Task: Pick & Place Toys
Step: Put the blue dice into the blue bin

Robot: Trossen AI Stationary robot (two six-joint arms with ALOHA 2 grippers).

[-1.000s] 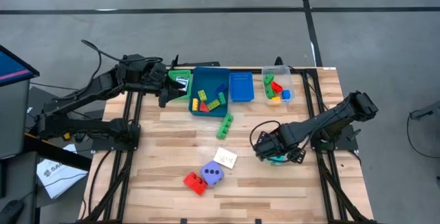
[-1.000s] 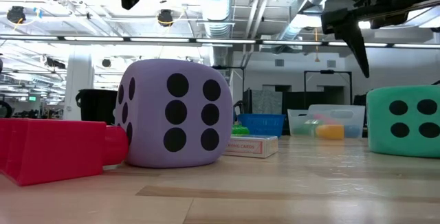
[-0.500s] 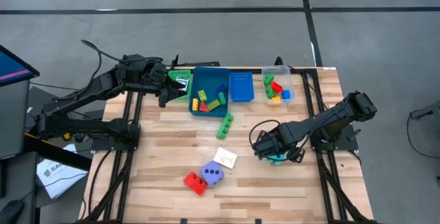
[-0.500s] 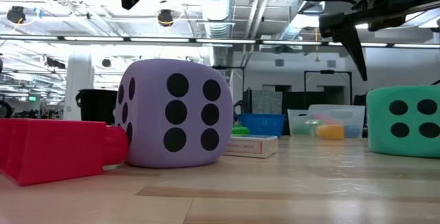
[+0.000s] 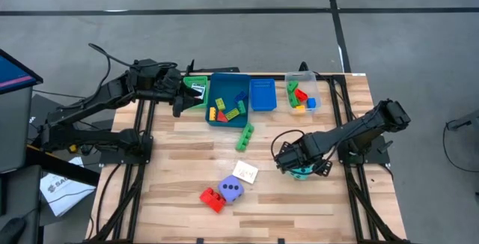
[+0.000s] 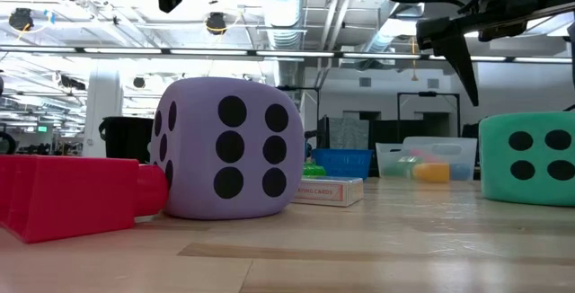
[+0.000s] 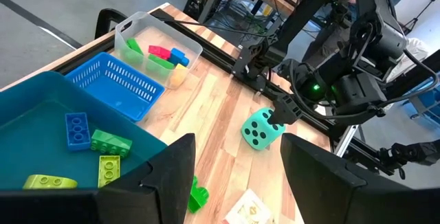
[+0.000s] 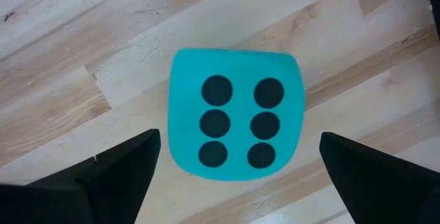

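Observation:
A teal dotted dice (image 8: 234,114) sits flat on the wood table, six dots up. My right gripper (image 8: 240,136) hangs open straight above it, pointing down, one finger on either side and clear of it; in the low view a finger (image 6: 463,59) shows well above the dice (image 6: 528,158). My left gripper (image 7: 237,145) waits open by the green tray at the far left. A purple dice (image 5: 231,189), a red brick (image 5: 212,197), a white card (image 5: 245,172) and a green brick (image 5: 245,135) lie on the table.
Along the far edge stand a green tray (image 5: 196,90), the blue tray with several bricks, a blue basket (image 5: 262,94) and a clear tray (image 5: 302,94) holding bricks. Bare wood lies between the teal dice (image 5: 302,173) and the trays.

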